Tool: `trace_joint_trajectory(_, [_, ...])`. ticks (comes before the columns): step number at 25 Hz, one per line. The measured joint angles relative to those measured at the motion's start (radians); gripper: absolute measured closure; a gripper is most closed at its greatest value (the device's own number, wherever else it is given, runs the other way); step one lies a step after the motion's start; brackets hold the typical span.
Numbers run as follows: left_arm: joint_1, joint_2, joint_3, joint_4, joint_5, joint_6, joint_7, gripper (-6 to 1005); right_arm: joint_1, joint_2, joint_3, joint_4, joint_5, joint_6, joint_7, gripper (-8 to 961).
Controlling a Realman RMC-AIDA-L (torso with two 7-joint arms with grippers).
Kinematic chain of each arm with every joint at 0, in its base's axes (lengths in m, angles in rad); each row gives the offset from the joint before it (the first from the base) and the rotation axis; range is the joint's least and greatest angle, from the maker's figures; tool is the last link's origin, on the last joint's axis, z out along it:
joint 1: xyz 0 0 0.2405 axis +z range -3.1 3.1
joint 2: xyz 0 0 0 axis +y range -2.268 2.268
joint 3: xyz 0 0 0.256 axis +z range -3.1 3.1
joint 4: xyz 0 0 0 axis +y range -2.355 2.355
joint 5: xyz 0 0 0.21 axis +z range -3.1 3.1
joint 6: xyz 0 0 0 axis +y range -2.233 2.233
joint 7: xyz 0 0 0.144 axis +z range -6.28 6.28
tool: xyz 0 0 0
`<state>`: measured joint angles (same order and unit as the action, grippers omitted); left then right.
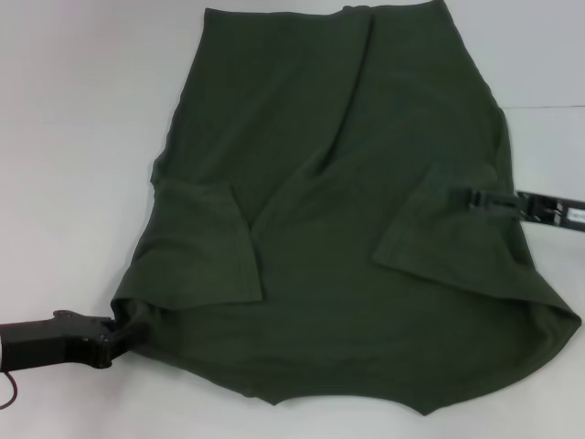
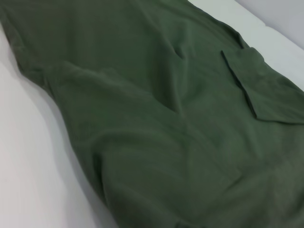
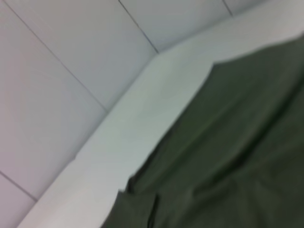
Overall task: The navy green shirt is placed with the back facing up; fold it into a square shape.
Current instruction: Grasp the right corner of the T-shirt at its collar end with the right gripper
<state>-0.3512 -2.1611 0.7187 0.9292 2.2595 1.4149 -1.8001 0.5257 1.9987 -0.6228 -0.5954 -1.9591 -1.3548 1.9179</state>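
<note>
Spread across the white tabletop (image 1: 73, 137): the navy green shirt (image 1: 347, 183), far larger than either hand, reaching off the far edge of the head view. Both sleeves turned inward onto the body, left sleeve flap (image 1: 206, 242) and right sleeve flap (image 1: 439, 233), so the sides probably count as folded already. Near edge not straight: curved, with a small notch at its middle and a raised lip at the right corner.

Left hand (image 1: 123, 331) positioned at the near-left corner of the cloth, fingers buried in a bunched fold and clamped on it, arm extending low across the tabletop. Corner grip judged as preparation for carrying the near edge away from the robot. Right hand (image 1: 484, 201) reaching in from the right side, hovering over the cloth just beside the right sleeve flap; fingers apart or together: cannot tell. Position judged as preparation for securing or taking up the opposite side so that both sides move evenly.

Fabric: plain dark olive, matte, soft, no print. Shallow creases running diagonally down the middle. Limp handling expected; sagging likely between two grip points.
</note>
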Motion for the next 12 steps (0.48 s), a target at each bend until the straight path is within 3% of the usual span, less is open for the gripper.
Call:
trace_joint_trajectory(1, [-0.001, -0.001, -0.008, 0.001, -0.001, 0.001, -0.002, 953, -0.008, -0.007, 0.001, 0.000, -0.008, -0.012, 0.011, 76])
trace_joint_trajectory(12, [-0.002, -0.002, -0.022, -0.006, -0.006, -0.004, -0.016, 953, -0.174, -0.073, 0.031, -0.035, -0.018, -0.091, 0.098, 103])
